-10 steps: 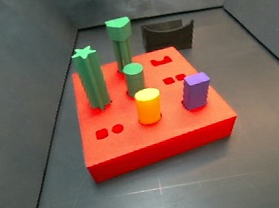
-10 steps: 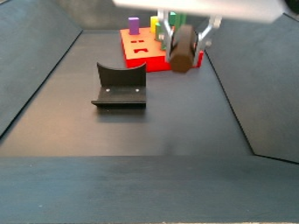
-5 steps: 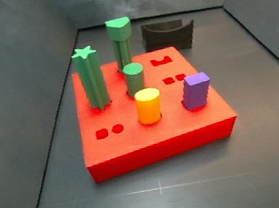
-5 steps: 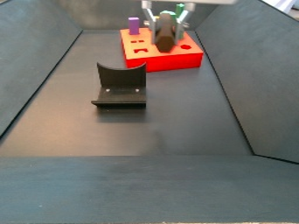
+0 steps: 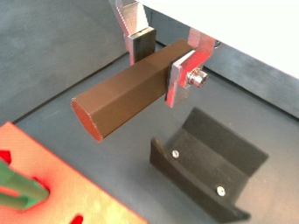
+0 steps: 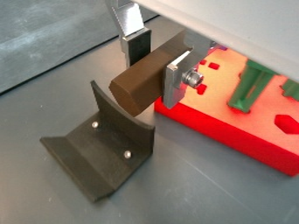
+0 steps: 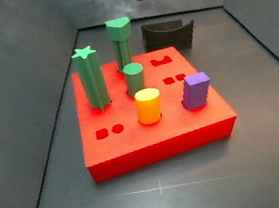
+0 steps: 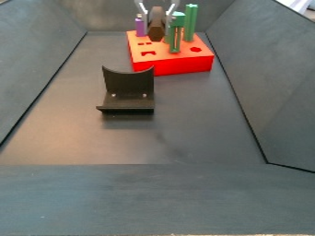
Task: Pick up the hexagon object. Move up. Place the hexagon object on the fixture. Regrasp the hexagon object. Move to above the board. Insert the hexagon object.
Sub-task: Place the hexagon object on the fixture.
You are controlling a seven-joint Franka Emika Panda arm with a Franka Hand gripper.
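Bar in hand, fixture below

Gripper (image 5: 162,63) is clamped across a brown faceted bar (image 5: 117,101), held level and well off the floor. I judge the bar to be the hexagon object, carried sideways so it can lie in a cradle. The fixture (image 5: 211,162) sits just beneath, notch up and empty. Beyond it is the red board (image 6: 233,118), where a green star-topped post (image 7: 120,40) stands seated. Placing comes next.
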